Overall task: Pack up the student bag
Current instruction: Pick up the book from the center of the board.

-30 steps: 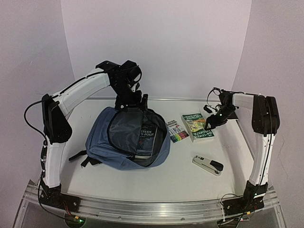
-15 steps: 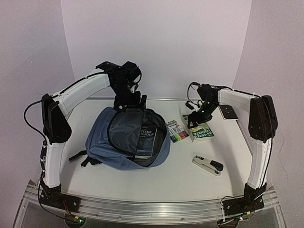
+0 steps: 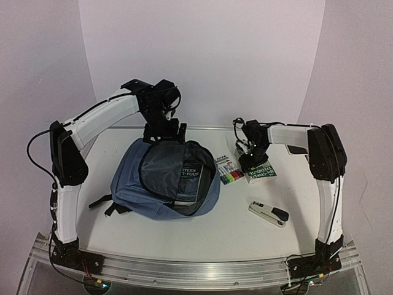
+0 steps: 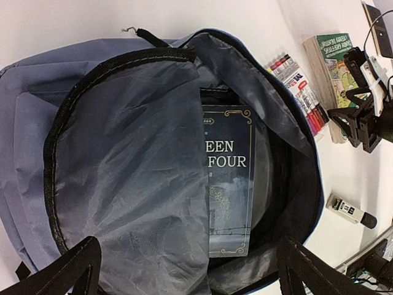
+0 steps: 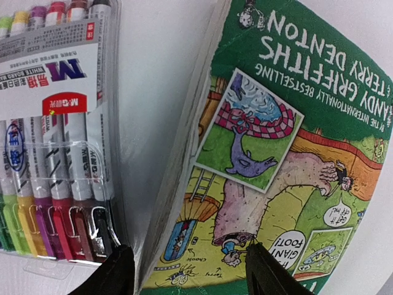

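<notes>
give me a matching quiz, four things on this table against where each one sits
1 dark blue book
2 marker pack
3 green book
4 stapler

a under the right gripper
b inside the student bag
c by itself, near right part of the table
d between the student bag and the green book

Pairs: 1-b, 2-d, 3-a, 4-c

Slate-blue backpack [image 3: 132,183] lay flat at nine o'clock from the centre of the table [image 3: 209,230], main compartment unzipped wide, grey lining exposed, black straps trailing toward eight o'clock.
</notes>
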`<state>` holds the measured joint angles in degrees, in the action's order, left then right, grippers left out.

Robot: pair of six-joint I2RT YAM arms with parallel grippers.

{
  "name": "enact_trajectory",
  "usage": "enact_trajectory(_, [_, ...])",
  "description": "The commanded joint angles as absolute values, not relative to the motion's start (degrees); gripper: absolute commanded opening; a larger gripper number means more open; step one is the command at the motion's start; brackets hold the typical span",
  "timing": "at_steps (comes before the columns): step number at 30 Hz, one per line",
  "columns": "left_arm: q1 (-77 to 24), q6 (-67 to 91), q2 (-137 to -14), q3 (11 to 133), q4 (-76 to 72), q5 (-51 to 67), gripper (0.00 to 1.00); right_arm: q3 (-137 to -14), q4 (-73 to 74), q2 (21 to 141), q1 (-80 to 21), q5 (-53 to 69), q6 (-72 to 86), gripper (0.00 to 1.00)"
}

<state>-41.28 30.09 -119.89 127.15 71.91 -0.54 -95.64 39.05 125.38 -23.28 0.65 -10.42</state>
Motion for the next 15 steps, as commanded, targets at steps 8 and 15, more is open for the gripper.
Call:
enact_trajectory(8, [-41.3,30.1,-115.8,126.2,71.2,-2.4,1.0,-91.8,40.1,130.8,-23.9,-2.1,-7.5,0.33])
enact_trajectory(15, [-41.3,29.5,-116.3,126.5,71.1,-1.6,1.0,-96.9,46.0,126.7,-23.2,4.4,-9.1,0.0])
